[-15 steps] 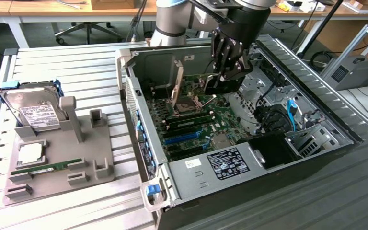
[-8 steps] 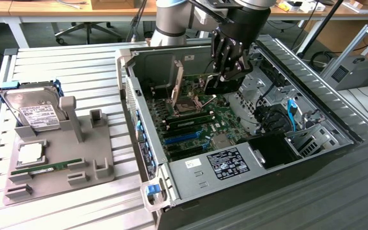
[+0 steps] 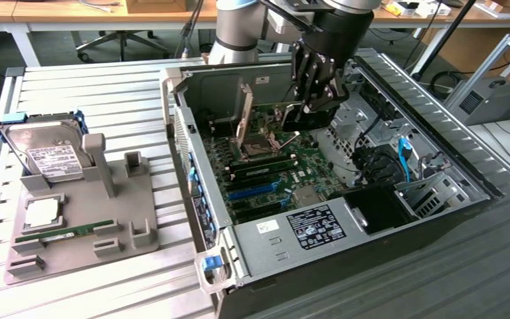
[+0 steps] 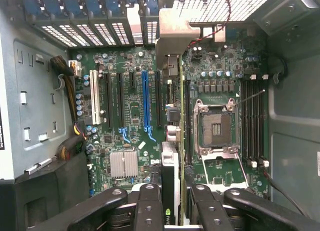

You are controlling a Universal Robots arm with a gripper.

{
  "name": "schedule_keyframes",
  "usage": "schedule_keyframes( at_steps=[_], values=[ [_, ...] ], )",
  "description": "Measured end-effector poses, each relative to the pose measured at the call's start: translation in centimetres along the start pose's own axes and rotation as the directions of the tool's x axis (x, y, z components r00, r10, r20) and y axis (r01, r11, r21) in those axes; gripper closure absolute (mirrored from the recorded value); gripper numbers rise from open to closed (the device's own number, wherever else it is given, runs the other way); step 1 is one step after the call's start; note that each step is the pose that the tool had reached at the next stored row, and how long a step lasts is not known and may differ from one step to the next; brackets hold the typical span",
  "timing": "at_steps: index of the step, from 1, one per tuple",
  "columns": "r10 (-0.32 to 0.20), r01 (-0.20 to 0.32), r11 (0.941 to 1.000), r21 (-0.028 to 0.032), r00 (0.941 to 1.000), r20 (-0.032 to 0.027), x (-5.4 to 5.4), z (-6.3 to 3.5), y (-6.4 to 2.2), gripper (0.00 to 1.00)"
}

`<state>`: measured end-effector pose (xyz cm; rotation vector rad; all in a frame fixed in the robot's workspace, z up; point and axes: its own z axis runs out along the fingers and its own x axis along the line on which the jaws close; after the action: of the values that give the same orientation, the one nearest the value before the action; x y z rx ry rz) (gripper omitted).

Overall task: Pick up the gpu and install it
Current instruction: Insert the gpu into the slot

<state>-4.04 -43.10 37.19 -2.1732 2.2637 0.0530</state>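
Gpu (image 4: 170, 183) stands on its thin edge in the grasp of the hand (image 4: 175, 191), inside the open computer case (image 3: 326, 229) and over the motherboard (image 4: 130, 111). Its long axis runs roughly level, from the hand toward the rear wall of the case. Its pale silver bracket (image 3: 246, 109) is the leading end and points to the exterior view's left.

From the exterior view's left, a gray holder (image 3: 127, 229) lies on the slatted bench (image 3: 87, 83). It carries a hard drive (image 3: 51, 156), a square silver chip (image 3: 42, 212) and a green memory stick (image 3: 64, 232). The case sits just beside the holder on its right. The arm stands over the middle of the case, with the hand at the end of the card away from the bracket.

The hand is partly closed, its jaws set to the card's thickness. Its inner fingers (image 4: 150, 206) lie against the two faces of the card, clenched on it and on nothing else.

The wrist view looks along the card's upper edge. There the card lies just beside a black slot (image 4: 158, 98), between the blue slot (image 4: 145, 98) and the empty processor socket (image 4: 216, 126). Whether its lower edge touches a slot I cannot tell. The exterior view adds the bench, the holder and the card's upright stance.
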Motion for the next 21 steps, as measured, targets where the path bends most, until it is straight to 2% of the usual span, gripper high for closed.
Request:
schedule_keyframes(
  at_steps=[2,3,4,7,10,16,21],
  values=[
    [0.000,0.000,1.0000,0.0010,1.0000,-0.0001,0.0,0.02,0.53,0.73],
    [-0.001,0.001,1.0000,0.0090,1.0000,0.0001,0.0,0.17,0.60,0.73],
    [-0.006,0.006,0.9999,0.0127,1.0000,0.0005,0.0,0.23,0.60,0.73],
    [-0.007,0.007,0.9999,0.0137,1.0000,0.0005,0.7,0.21,0.61,0.73],
    [-0.008,0.008,0.9999,0.0141,1.0000,0.0005,1.9,0.18,0.67,0.73],
    [-0.008,0.008,0.9998,0.0165,1.0000,0.0010,1.9,0.20,1.55,0.73],
    [-0.008,0.008,0.9998,0.0166,1.0000,0.0010,1.9,0.20,1.57,0.73]
  ],
)
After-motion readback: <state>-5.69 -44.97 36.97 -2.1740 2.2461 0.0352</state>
